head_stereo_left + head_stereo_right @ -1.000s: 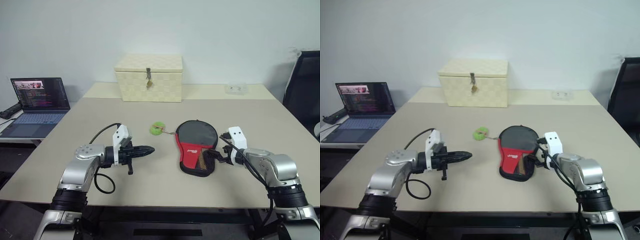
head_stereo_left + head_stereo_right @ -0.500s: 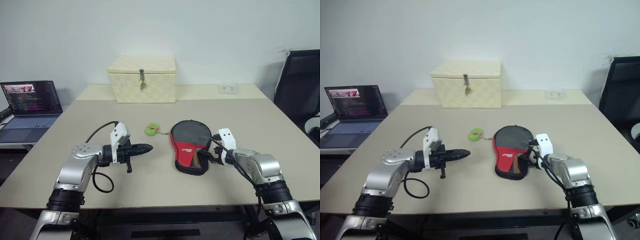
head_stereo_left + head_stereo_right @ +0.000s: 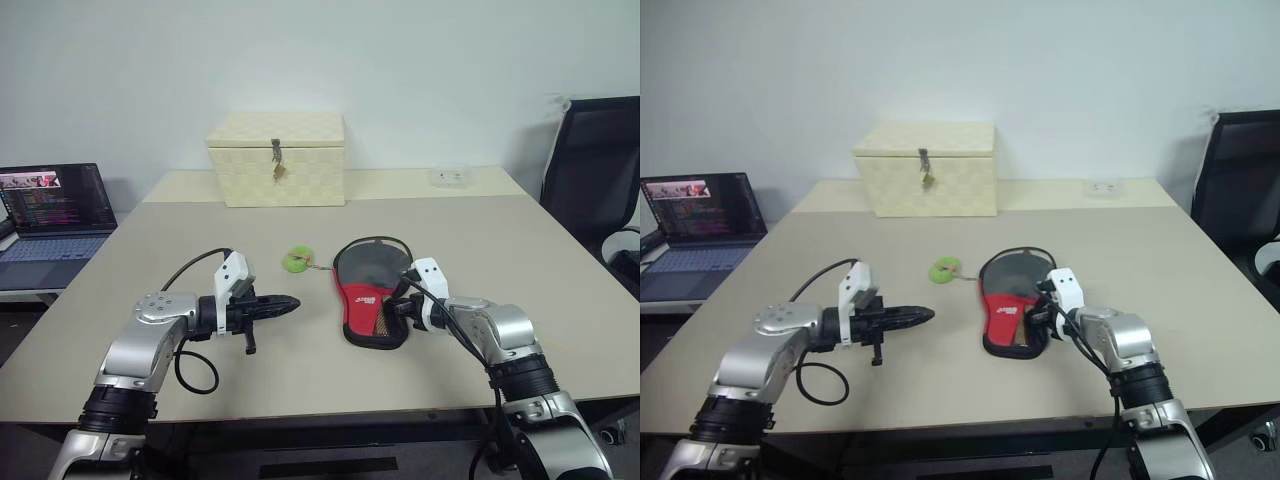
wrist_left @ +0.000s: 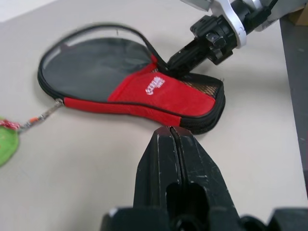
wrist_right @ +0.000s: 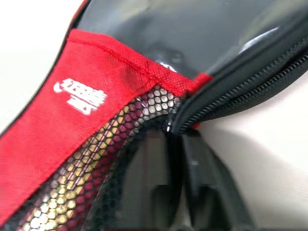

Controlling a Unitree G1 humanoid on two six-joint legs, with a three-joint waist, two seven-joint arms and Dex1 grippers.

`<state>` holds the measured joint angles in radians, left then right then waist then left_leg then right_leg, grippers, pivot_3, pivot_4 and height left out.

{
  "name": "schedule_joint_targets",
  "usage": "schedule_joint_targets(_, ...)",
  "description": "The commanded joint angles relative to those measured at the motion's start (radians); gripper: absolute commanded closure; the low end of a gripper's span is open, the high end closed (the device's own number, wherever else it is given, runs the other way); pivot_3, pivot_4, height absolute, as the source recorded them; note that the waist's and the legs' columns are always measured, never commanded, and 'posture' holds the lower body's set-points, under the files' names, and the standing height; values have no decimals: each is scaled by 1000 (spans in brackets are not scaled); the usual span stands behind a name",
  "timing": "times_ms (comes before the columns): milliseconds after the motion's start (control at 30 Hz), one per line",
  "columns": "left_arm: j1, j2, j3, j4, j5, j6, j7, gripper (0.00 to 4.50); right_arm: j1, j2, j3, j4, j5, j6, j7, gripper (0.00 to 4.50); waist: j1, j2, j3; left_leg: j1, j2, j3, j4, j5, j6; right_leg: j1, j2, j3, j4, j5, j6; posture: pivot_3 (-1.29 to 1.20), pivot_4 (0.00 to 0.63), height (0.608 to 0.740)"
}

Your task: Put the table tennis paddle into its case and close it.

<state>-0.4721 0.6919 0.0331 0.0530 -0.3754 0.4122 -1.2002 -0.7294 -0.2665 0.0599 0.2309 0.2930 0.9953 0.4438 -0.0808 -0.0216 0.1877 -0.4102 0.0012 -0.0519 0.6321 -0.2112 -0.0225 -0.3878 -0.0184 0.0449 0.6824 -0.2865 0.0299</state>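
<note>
Right gripper (image 3: 400,307) has advanced and clamped shut on the case (image 3: 372,292) edge, centre frame. Paddle appears inside; zip remains open. Left gripper (image 3: 290,301) closed, empty.

Case (image 3: 372,300) mid-table (image 3: 560,290); ball (image 3: 295,261) just left; box (image 3: 277,159) behind; laptop (image 3: 48,210) far left.
</note>
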Motion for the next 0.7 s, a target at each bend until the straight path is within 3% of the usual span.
schedule_joint_targets(33, 28, 38, 24, -87, -53, 32, -28, 4500, -6, 34, 30, -24, 37, 40, 48, 4484, -4, 0, 0, 0, 0, 0, -1, 0, 0, 0, 0, 0, 0, 0, 0, 0, 150, 740)
schedule_joint_targets(333, 224, 160, 37, -245, -156, 108, -128, 4500, 112, 88, 68, -328, 97, 242, 36, 4484, -6, 0, 0, 0, 8, -1, -7, -1, 0, -3, 6, -1, -1, -4, -8, 0, 150, 740)
schedule_joint_targets(700, 263, 188, 37, -287, -193, 137, -120, 4500, 252, 80, 3, -597, 157, 445, -16, 4484, 1, 0, 0, 0, 9, -2, -6, 0, 0, -2, 8, -2, -1, -5, -10, 0, 150, 740)
